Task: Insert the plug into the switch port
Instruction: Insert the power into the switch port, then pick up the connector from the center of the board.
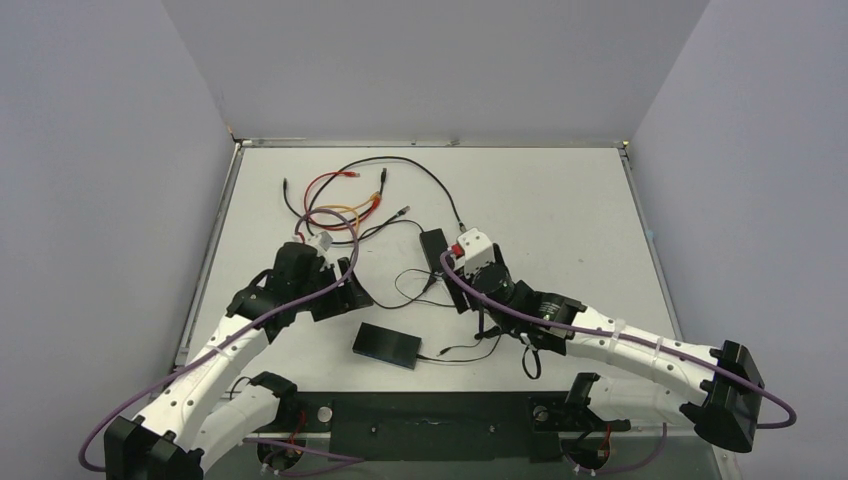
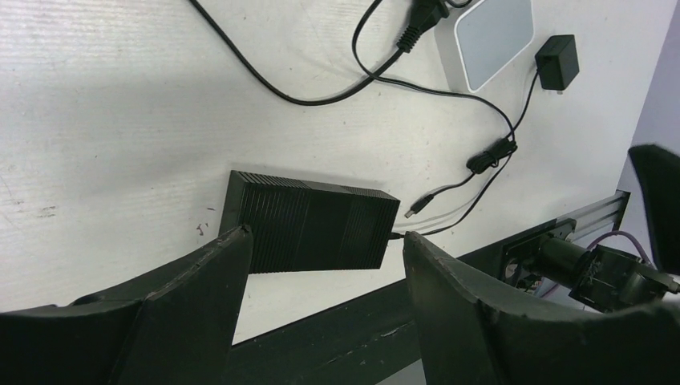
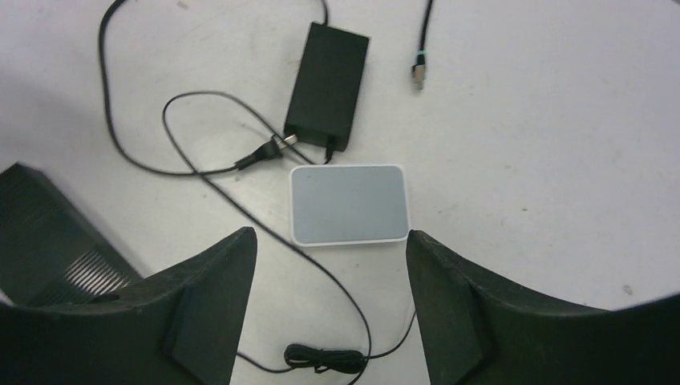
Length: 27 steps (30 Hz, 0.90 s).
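The switch (image 1: 386, 344) is a flat black box with a blue-trimmed near face, lying on the table between the arms. Its ports are too small to make out. In the left wrist view its ribbed top (image 2: 313, 224) lies just beyond my open left gripper (image 2: 326, 234), which holds nothing. A small plug (image 2: 417, 207) on a thin black lead lies loose beside the box's end, pointing at it. My right gripper (image 3: 330, 233) is open and empty above the table, with the thin lead (image 3: 321, 265) running under it. In the top view the left gripper (image 1: 345, 297) is left of the switch and the right gripper (image 1: 462, 290) is behind it.
A light grey rounded pad (image 3: 349, 204) lies just past the right fingertips, and a black adapter brick (image 3: 327, 87) beyond it. A black cable with a teal-tipped connector (image 3: 418, 70) lies to the right. Red, yellow and black cables (image 1: 345, 205) are tangled at the back. A small black wall adapter (image 2: 559, 60) lies nearby.
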Motion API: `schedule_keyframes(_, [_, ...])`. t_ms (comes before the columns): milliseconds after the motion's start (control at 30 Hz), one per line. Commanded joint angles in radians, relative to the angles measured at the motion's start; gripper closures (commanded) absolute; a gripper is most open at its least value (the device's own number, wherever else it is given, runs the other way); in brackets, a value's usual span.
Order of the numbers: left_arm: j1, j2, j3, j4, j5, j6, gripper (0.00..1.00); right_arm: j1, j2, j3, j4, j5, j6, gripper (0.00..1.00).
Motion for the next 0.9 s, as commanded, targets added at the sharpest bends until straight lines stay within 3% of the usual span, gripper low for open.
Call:
schedule_keyframes(0, [0.007, -0.018, 0.085, 0.025, 0.042, 0.070, 0.33, -0.033, 0.008, 0.089, 0.030, 0.224, 0.070, 0.33])
schedule_keyframes(267, [0.009, -0.058, 0.137, -0.022, 0.008, 0.144, 0.33, -0.092, 0.082, 0.189, -0.015, 0.162, 0.093, 0.19])
schedule_keyframes(867, [0.018, -0.089, 0.127, -0.003, 0.005, 0.202, 0.33, -0.106, 0.382, 0.380, -0.145, -0.008, 0.190, 0.21])
